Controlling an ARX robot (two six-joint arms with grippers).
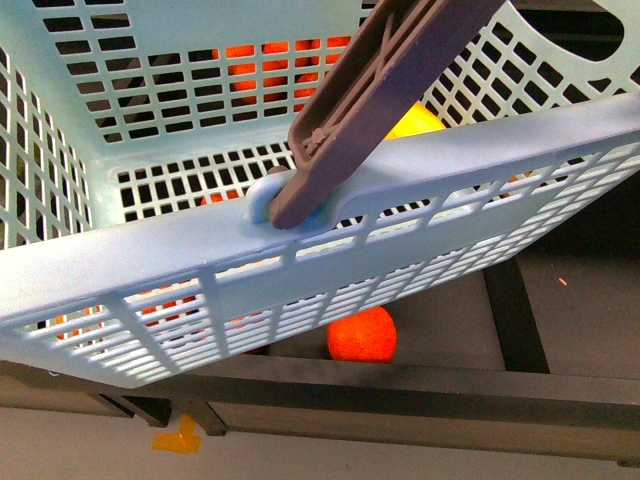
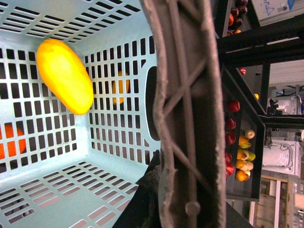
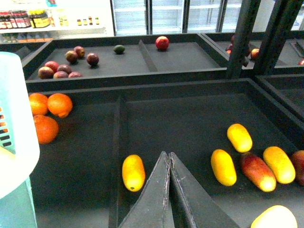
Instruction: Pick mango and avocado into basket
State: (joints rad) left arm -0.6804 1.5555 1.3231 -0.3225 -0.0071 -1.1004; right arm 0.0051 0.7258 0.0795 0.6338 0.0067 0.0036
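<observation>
Lying inside the basket (image 2: 118,142) against its slotted wall, the mango (image 2: 64,76) rests beside the brown handle (image 2: 185,114). The jaw state of the left gripper (image 2: 142,209) cannot be determined. The right gripper (image 3: 168,159) has its jaws pressed together and empty, over a dark shelf tray (image 3: 180,118), with a loose mango (image 3: 133,172) just beside them.

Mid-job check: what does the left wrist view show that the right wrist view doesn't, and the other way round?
Only the left wrist view: the inside of the basket, with one mango lying in it, and the brown handle close to the lens. Only the right wrist view: the right gripper, shut and empty, over a dark tray with more mangoes loose on it, and a small dark green fruit in a farther tray. Both: the basket, only its edge in the right wrist view, and oranges beside it.
</observation>
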